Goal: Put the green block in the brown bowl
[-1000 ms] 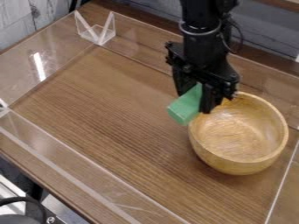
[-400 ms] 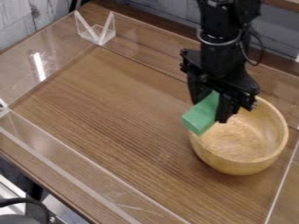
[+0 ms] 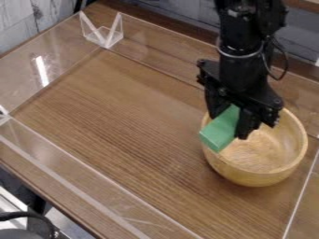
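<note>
Wood-grain tabletop [image 3: 112, 112] fills the camera view, edged by clear plastic walls [image 3: 37, 65]; a round, light-brown wooden bowl with thick walls [image 3: 281, 161] sits toward its right side; above the bowl's left rim hangs the black gripper [image 3: 237, 119], pointing down, its jaws clamped on a small bright green rectangular block [image 3: 222, 131]; the block tilts, its lower end over the bowl's near-left rim, not resting in the bowl.

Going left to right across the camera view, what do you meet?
Clear stand → green block, held in the shut pincer → brown bowl. Block and pincer overlap the bowl's left rim.
</note>
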Controlling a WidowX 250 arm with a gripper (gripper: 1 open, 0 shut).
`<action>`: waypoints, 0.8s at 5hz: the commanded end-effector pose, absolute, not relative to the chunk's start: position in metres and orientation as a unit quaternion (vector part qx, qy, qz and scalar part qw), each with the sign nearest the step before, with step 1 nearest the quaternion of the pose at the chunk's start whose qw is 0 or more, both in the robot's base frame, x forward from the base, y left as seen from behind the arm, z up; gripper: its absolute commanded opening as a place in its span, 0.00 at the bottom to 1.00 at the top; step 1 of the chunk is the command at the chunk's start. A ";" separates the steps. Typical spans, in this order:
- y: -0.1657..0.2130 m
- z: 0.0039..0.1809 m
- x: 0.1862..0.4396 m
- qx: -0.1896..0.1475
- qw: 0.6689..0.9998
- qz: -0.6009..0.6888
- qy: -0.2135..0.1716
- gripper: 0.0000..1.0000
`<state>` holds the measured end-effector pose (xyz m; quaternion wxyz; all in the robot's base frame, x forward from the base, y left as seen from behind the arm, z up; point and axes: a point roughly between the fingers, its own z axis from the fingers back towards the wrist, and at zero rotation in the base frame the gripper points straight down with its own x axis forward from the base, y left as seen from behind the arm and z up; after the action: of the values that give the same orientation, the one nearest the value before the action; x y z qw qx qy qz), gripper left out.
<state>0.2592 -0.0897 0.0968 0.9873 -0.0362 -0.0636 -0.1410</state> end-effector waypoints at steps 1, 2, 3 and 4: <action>-0.096 0.109 0.262 -0.039 0.984 -0.147 -0.095 0.00; -0.100 0.105 0.263 -0.039 0.983 -0.150 -0.095 0.00; -0.103 0.102 0.264 -0.039 0.983 -0.150 -0.095 0.00; -0.106 0.101 0.266 -0.041 0.983 -0.147 -0.099 0.00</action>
<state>0.2618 -0.1015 0.0905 0.9861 -0.0376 -0.0793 -0.1413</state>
